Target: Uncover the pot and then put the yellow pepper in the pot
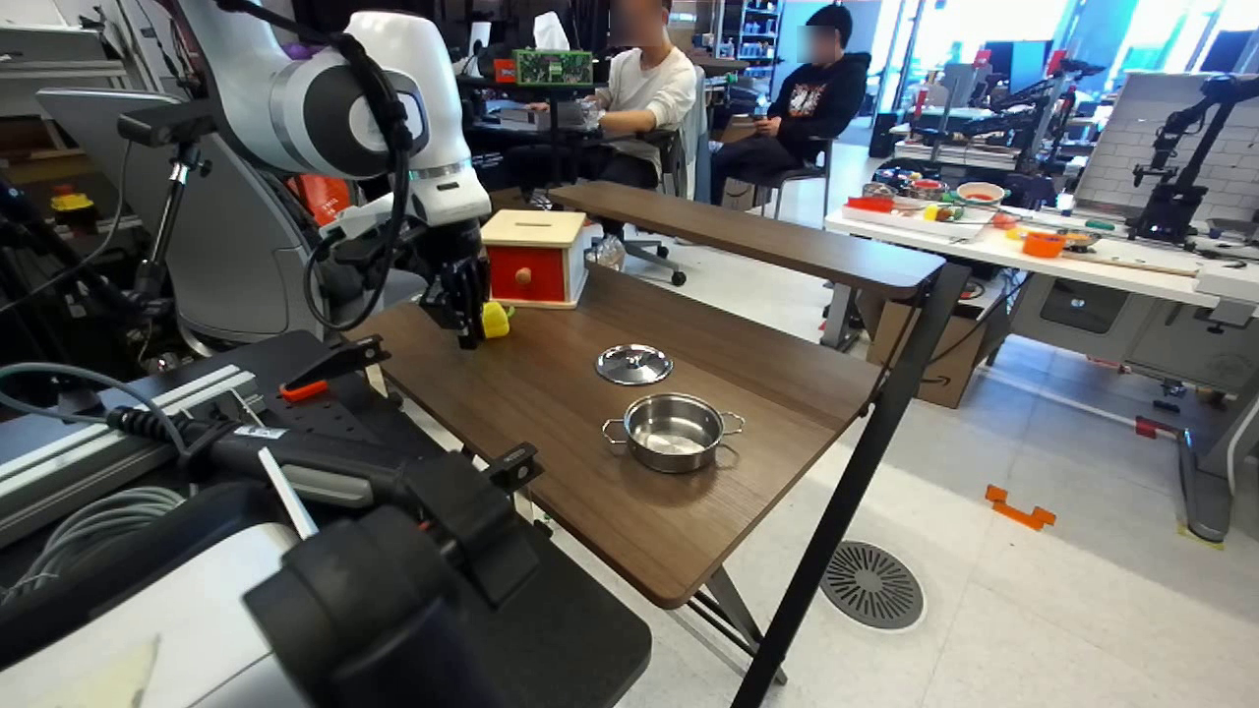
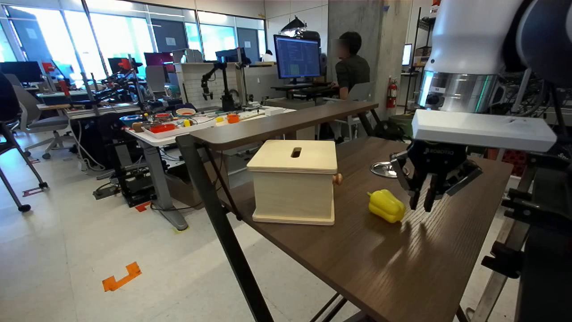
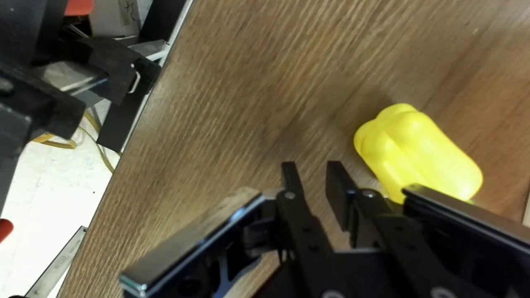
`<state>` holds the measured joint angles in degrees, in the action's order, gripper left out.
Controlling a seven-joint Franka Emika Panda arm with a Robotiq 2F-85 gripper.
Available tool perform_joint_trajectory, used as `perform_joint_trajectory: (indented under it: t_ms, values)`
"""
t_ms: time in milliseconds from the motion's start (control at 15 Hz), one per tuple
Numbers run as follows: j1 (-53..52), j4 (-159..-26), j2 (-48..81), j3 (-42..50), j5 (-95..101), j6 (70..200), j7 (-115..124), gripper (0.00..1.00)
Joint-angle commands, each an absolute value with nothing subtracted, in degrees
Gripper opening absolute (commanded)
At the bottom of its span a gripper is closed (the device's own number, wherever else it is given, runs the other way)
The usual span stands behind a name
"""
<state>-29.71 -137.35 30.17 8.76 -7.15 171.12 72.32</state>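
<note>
I found the black two-fingered pincer (image 3: 311, 165) slightly parted. In the wrist view, the lobed yellow pepper (image 3: 416, 151) lay rightward.

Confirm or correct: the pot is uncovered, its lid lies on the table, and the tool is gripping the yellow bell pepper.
The tool is not gripping the yellow bell pepper: the wrist view shows it lying on the table, off to one side of the tool. The rest stands: the pot is uncovered and its lid lies on the table.
</note>
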Motion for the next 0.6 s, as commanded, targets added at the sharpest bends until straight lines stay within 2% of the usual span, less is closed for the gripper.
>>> perform_joint_trajectory:
  t_ms: [0, 400, 533]
  values:
    - [-29.61, -137.43, 29.56, 8.33, -6.59, 173.57, 71.96, 0.55]
    - [-28.12, -138.87, 28.34, 5.56, -6.65, 177.54, 65.32, 0.99]
    - [-27.51, -139.78, 27.45, 4.61, -7.27, 179.56, 62.67, 1.0]
